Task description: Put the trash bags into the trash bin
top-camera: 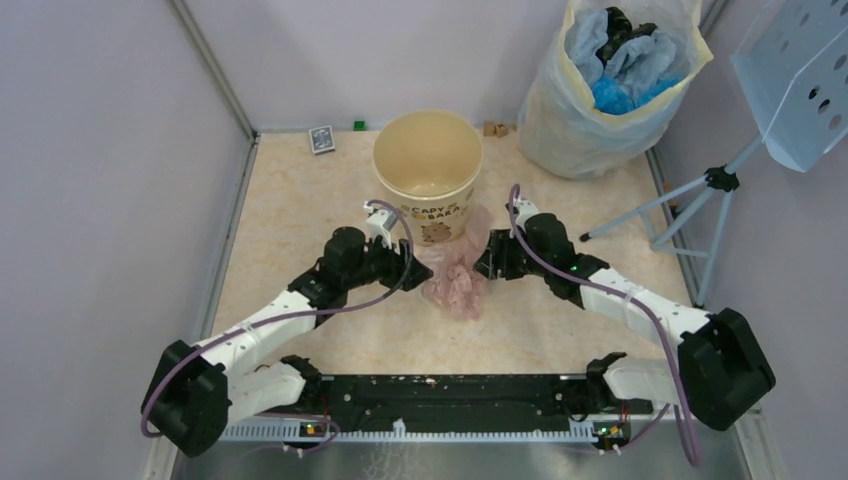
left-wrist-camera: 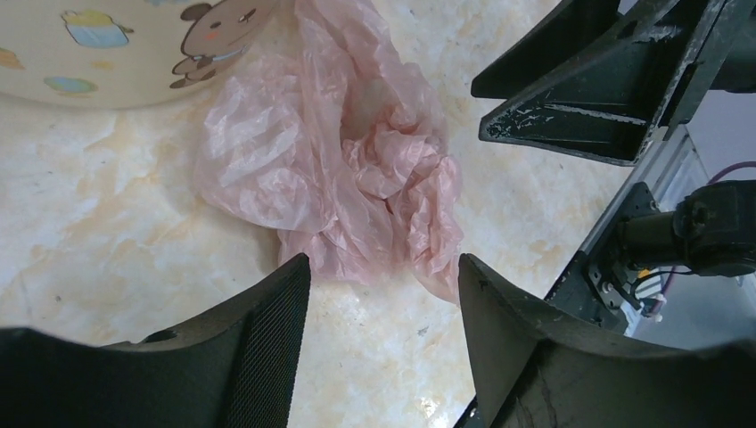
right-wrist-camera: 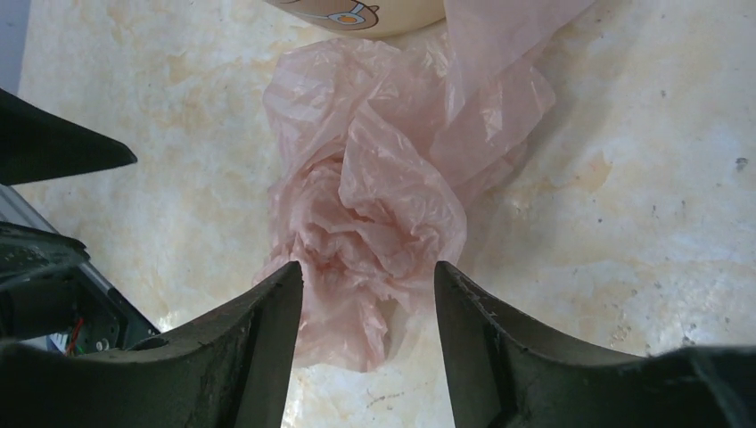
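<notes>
Between my two claws, on the marbled beige worktop point(top-camera: 300, 230), lies the trash bag point(top-camera: 455, 275), a crumpled heap of thin pale-pink film. Its far end touches the foot of the trash bin point(top-camera: 455, 205), on the bin's near right side, and the rest trails toward me across the worktop.

The bin stands upright just beyond my claws, mouth up, its capybara print facing me. I see nothing pink inside it.

My left claw point(top-camera: 405, 265) hovers well above the worktop at the bag's left side, pointing right. Seen from my left wrist, the left claw point(left-wrist-camera: 383, 267) is spread wide and grips nothing. The bag point(left-wrist-camera: 348, 169) is straight ahead, its nearest folds lying below my fingertips, and the bin wall point(left-wrist-camera: 107, 53) is at upper left.

My right claw point(top-camera: 488, 262) faces it from the bag's right side, also well above the worktop. From my right wrist, the right claw point(right-wrist-camera: 368, 272) is also spread wide. The bag's point(right-wrist-camera: 374, 196) bunched end lies below the two fingers, and they are not closed on it. Whether either finger brushes the film, I cannot tell.

At the worktop's far right corner stands a large whitish-yellow bag point(top-camera: 600, 90) full of blue and dark things. Along the far edge lie a small card box point(top-camera: 321, 139), a green cube point(top-camera: 359, 125) and some brown blocks point(top-camera: 495, 128).
</notes>
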You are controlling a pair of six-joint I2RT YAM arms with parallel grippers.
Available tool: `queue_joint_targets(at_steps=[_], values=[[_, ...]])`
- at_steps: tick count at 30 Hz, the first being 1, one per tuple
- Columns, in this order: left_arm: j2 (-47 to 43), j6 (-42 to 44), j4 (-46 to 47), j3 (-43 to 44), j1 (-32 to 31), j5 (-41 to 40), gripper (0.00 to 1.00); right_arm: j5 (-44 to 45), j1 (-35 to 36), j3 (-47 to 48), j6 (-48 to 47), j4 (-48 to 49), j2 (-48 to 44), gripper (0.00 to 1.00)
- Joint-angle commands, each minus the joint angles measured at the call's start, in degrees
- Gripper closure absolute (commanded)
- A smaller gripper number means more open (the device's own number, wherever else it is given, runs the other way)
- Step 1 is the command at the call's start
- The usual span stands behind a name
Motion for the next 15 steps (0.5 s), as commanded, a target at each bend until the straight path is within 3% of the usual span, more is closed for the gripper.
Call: queue_joint_targets(at_steps=[1, 3, 5, 7, 15], values=[[2.66, -1.57, 7.95, -1.48, -2.04, -4.46, 0.33, -1.18, 0.50, -0.51, 2.13, 10.23, 4.77, 0.44], [4.46, -1.54, 9.30, -1.47, -2.79, -5.51, 0.33, -1.70, 0.92, -0.33, 2.29, 11.33, 6.64, 0.40], [6.44, -1.49, 10.49, -0.96, -3.31, -6.32, 0.33, -0.23, 1.26, 0.50, 2.42, 10.34, 8.52, 0.27], [8.59, -1.35, 11.31, -0.03, -3.54, -6.71, 0.33, -0.28, 1.29, 0.92, 2.13, 10.00, 11.06, 0.25], [17.35, -0.70, 10.44, 4.84, -4.62, -9.95, 0.39, -2.19, 1.65, -1.74, 3.60, 14.81, 14.74, 0.50]])
